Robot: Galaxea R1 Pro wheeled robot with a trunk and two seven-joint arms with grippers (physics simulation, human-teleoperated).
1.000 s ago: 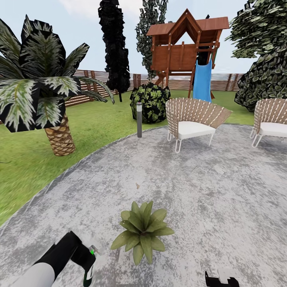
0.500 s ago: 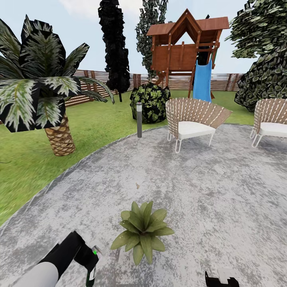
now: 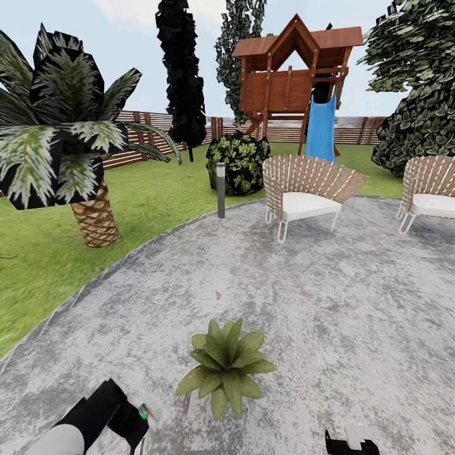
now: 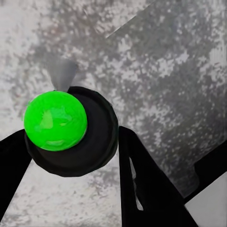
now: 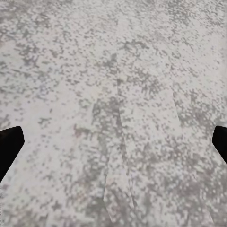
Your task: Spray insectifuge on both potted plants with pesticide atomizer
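Left arm has dropped a bit since half a second ago, so the left gripper [image 3: 134, 424] now sits lower at the bottom edge of the head view. Big stuff: the stone patio [image 3: 328, 297] under everything, lawn [image 3: 151, 202] beyond it. One potted plant [image 3: 225, 365] stands on the patio just right of that gripper. The fingers [image 4: 146, 189] are clamped round the pesticide atomizer [image 4: 71, 130], green spot facing the camera. Right gripper [image 5: 113, 142] is spread wide over bare stone.
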